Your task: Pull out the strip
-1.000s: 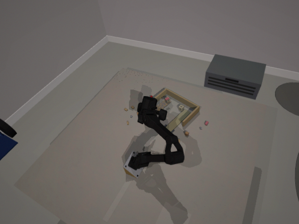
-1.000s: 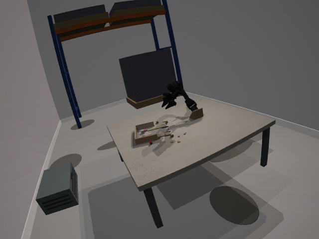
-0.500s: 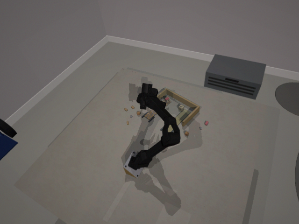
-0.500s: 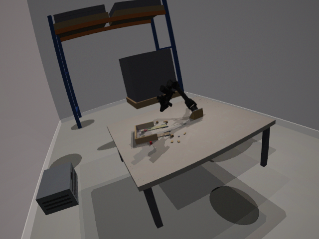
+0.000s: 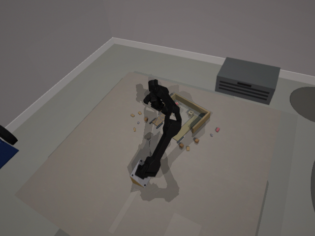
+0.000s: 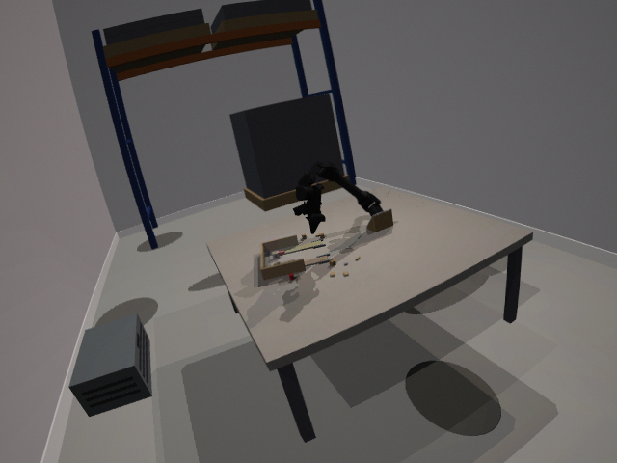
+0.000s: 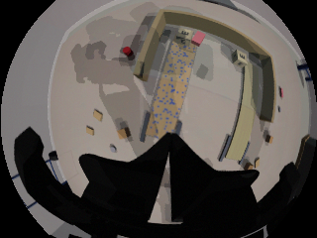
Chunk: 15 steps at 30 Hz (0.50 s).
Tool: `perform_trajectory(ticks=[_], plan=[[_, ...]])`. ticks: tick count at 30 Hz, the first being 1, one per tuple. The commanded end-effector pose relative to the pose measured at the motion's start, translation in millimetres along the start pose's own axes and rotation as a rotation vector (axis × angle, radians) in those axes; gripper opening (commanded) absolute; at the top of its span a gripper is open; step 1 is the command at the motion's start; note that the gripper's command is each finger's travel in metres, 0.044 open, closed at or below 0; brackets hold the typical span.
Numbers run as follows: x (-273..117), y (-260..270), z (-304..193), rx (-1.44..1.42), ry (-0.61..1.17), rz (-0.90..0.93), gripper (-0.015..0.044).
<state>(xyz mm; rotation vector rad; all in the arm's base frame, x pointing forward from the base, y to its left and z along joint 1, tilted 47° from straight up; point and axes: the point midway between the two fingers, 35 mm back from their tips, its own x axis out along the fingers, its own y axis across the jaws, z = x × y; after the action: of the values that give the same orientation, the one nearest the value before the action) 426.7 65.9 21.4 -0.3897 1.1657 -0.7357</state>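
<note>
From the top, the speckled strip (image 5: 158, 120) (image 6: 316, 260) (image 7: 171, 91) and plain strip (image 5: 183, 131) (image 6: 305, 246) (image 7: 243, 129) both slant lower left to upper right, into the wooden frame (image 5: 193, 103) (image 6: 283, 269) (image 7: 269, 94).

Exterior: the gripper (image 5: 165, 109) (image 6: 313, 231) (image 7: 170, 137) points down, above the tabletop!

Wrist: jaws closed, nothing gripped! Speckled strip runs lengthwise toward one marked cube (image 7: 184, 35); plain strip toward another marked cube (image 5: 190, 113) (image 7: 240, 58). Which is the task's, I can't tell.

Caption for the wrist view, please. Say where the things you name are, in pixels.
Closed gripper (image 5: 145, 101) (image 6: 312, 231) (image 7: 170, 137) near the blue-speckled strip (image 7: 170, 91), with two marked cubes (image 7: 184, 35) (image 7: 240, 58) inside a three-sided wooden frame (image 5: 192, 103) (image 6: 282, 270) (image 7: 218, 27).
</note>
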Motion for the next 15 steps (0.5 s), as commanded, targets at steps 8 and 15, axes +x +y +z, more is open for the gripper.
perform_trajectory(ticks=[8, 15], plan=[[48.2, 16.2, -16.3, 0.131, 0.269, -0.119, 0.0000], [48.7, 23.6, -18.3, 0.131, 0.269, -0.119, 0.0000]])
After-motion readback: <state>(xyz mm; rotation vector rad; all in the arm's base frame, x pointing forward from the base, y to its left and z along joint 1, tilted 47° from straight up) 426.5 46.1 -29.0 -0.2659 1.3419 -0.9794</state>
